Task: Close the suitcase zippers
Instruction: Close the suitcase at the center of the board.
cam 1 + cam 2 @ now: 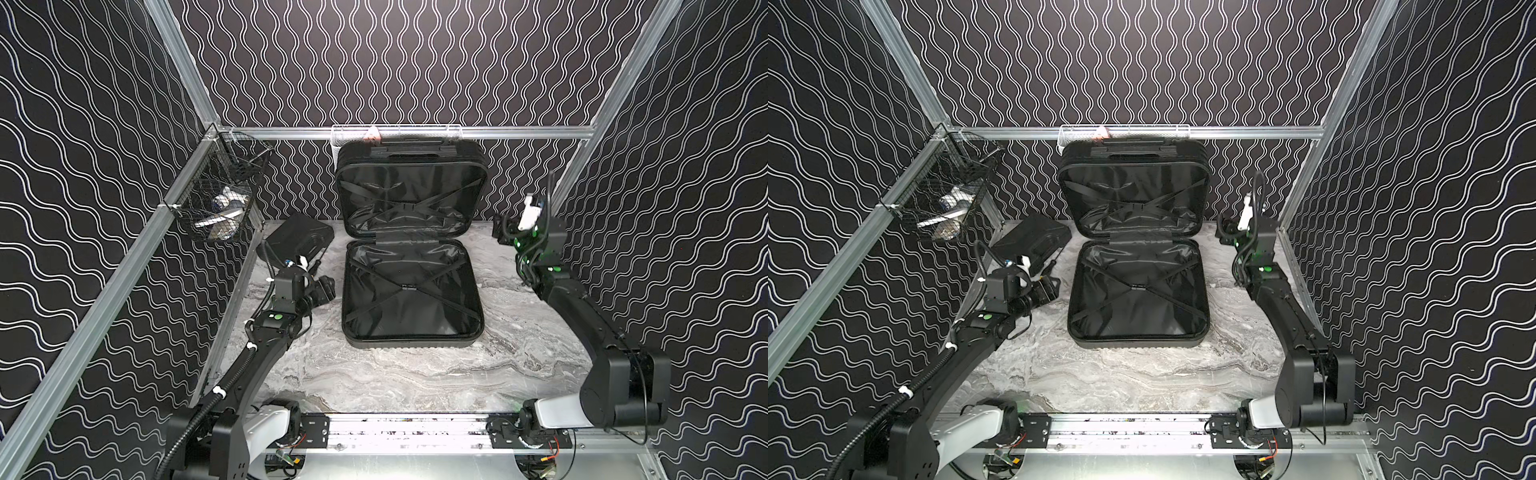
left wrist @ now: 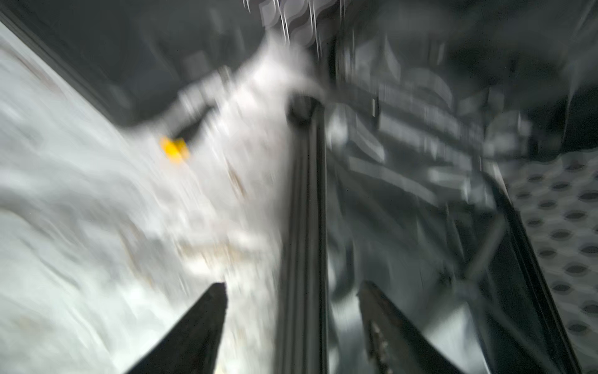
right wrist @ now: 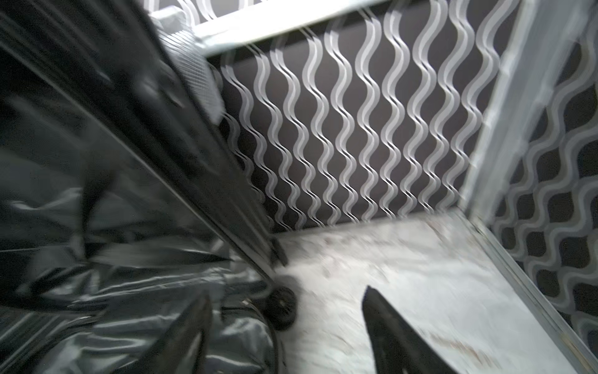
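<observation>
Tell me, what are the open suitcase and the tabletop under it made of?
The suitcase shell looks like hard matte black plastic: it shows moulded ribs. Its lining seems thin glossy synthetic fabric, since it wrinkles and catches highlights. The tabletop looks like grey-veined marble with a slight sheen, though it could be printed laminate.

Bare table [image 1: 395, 374] in front and right of the open suitcase [image 1: 411, 291]; flat black case [image 1: 299, 235] near its far-left corner
</observation>
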